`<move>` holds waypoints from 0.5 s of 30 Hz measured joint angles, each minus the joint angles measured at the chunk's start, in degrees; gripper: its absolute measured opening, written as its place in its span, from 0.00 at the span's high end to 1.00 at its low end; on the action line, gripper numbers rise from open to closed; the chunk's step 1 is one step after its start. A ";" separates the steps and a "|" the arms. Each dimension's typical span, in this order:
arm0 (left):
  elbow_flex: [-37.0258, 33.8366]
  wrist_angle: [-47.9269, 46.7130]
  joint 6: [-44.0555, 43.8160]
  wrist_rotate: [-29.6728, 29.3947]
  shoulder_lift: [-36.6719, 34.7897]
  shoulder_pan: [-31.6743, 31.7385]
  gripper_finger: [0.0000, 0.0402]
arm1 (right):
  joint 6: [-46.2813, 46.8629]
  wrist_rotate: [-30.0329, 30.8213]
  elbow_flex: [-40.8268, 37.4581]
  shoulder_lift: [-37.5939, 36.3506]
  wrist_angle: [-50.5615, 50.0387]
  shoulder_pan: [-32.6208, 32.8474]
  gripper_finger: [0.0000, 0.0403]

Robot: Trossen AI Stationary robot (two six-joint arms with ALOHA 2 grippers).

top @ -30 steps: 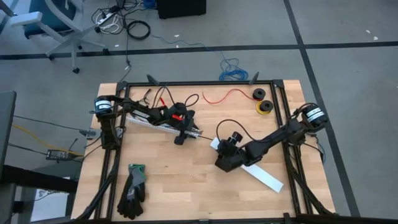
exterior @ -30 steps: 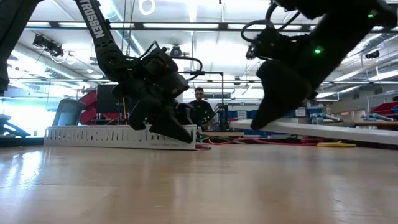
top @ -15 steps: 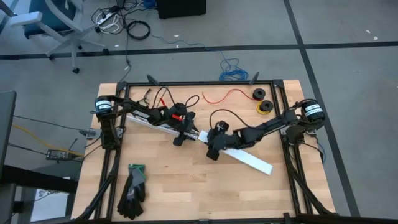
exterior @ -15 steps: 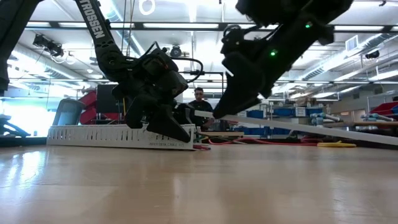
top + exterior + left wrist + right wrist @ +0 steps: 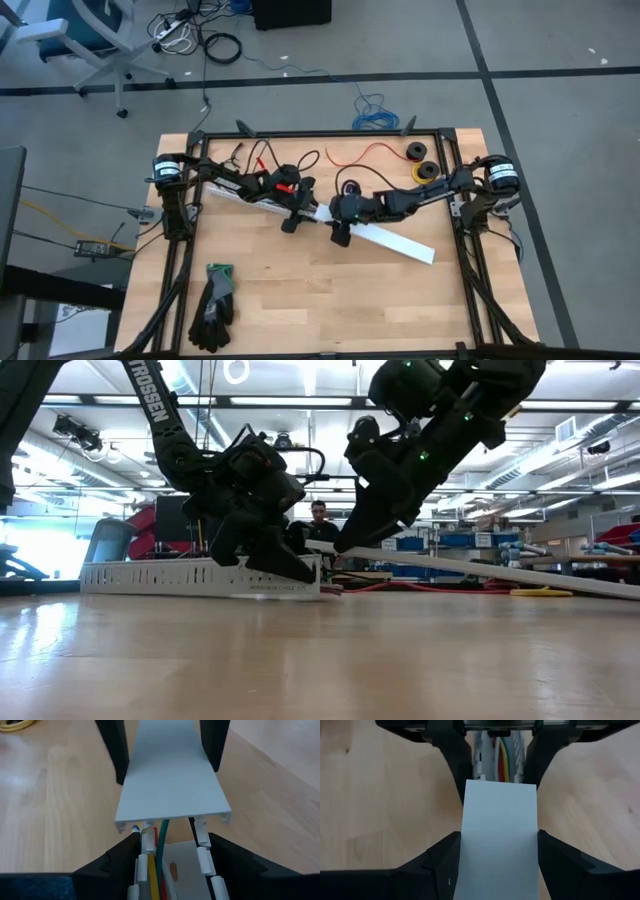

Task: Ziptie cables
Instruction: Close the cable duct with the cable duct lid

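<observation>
The cables (image 5: 160, 862), thin yellow, green and red wires, lie inside a white slotted channel (image 5: 190, 577) that rests on the table at the far left. My left gripper (image 5: 292, 212) is shut on the channel's right end. My right gripper (image 5: 338, 222) is shut on a flat white cover strip (image 5: 395, 240), whose held end (image 5: 172, 812) meets the channel's open end. In the left wrist view the wires run in under the strip's end. The right wrist view shows the cables (image 5: 504, 745) just beyond the strip. My left gripper pinches the channel's two slotted side walls (image 5: 202, 852) between its fingers, at the channel's end. The fingers slant down from the table's left and lie along the channel, which stays on the table. My right gripper pinches the cover strip's two long edges (image 5: 462, 855) near the end that faces the channel. Its fingers slant down from the table's right and lie along the strip. The held end is raised; the strip slopes down toward the right (image 5: 520, 572).
Black-and-green gloves (image 5: 214, 303) lie at the near left. A single red wire (image 5: 365, 152), a black roll (image 5: 415, 152) and a yellow roll (image 5: 427, 173) lie at the far right. Black frame rails (image 5: 455, 200) border the table. A person (image 5: 320, 525) sits far behind.
My right gripper has swung toward the table's far left with the cover strip, toward my left gripper. The strip has turned about with it, and its held end now meets the channel's end.
</observation>
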 joint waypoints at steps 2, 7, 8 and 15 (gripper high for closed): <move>0.00 -0.07 0.00 0.01 0.00 0.00 0.44 | -0.80 -1.16 0.03 0.30 -0.17 -0.67 0.44; -0.05 -0.90 0.03 -0.19 0.03 0.00 0.44 | -0.84 -4.15 0.25 2.43 -0.55 -1.68 0.44; -0.07 -0.90 0.04 -0.20 0.13 0.00 0.44 | -0.86 -4.10 0.25 2.80 -0.33 -1.66 0.44; -0.02 -1.45 0.01 -2.01 0.11 -0.04 0.44 | -1.47 -3.05 0.25 3.45 1.22 -1.61 0.43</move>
